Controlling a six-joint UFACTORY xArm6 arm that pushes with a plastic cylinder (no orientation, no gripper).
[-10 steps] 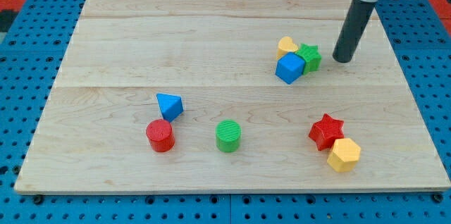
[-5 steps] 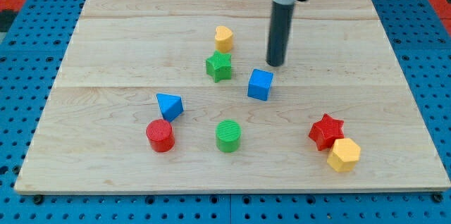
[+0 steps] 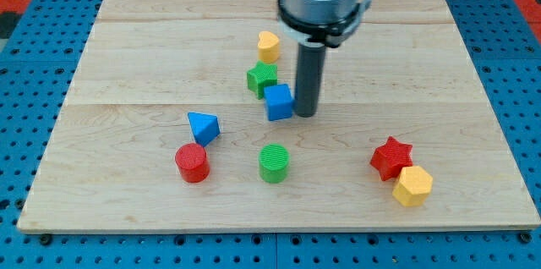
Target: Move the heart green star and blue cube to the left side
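Observation:
The yellow heart [image 3: 269, 46] lies above the board's middle. The green star [image 3: 262, 77] sits just below it. The blue cube [image 3: 279, 101] touches the green star's lower right corner. My tip [image 3: 305, 114] stands right against the blue cube's right side. The dark rod rises from it to the arm's grey end at the view's top.
A blue triangle [image 3: 203, 126] and a red cylinder [image 3: 192, 163] lie at lower left. A green cylinder [image 3: 273, 163] lies below the cube. A red star [image 3: 391, 158] and a yellow hexagon [image 3: 412, 186] touch at lower right. The wooden board [image 3: 127, 41] lies on a blue pegboard.
My tip moved left and down across the board. The heart, green star and blue cube went left from the right side; the cube has now slid against the star.

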